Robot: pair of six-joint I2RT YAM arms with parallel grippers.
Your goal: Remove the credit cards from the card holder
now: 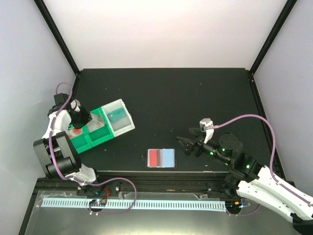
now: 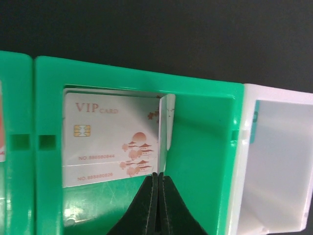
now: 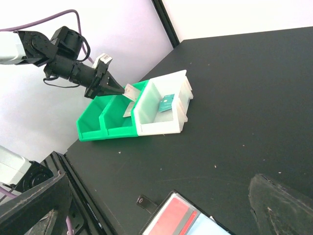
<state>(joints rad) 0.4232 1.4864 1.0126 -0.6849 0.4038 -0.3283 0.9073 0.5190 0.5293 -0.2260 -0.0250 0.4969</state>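
My left claw (image 2: pixel 157 177) is pinched tight on a pale card (image 3: pixel 129 98), which hangs tilted from the fingertips. From the left wrist view I only get that card edge-on, as a thin white strip just past the tips. The claw sits over the green compartment next to the white end of the tray (image 2: pixel 205 147). On that compartment's floor I can see two VIP cards (image 2: pixel 112 142) stacked slightly offset, gold chip and red print facing up. In the white compartment beside it lies a teal card (image 3: pixel 166 103).

Out on the black table (image 1: pixel 195 93), well apart from the tray, the card holder (image 1: pixel 161 158) lies spread flat near the front edge, its left half showing red and its right half pale blue. Just to the right of it my right claw (image 1: pixel 185 142) has its jaws spread wide with nothing between them, pointing toward the holder without touching it.
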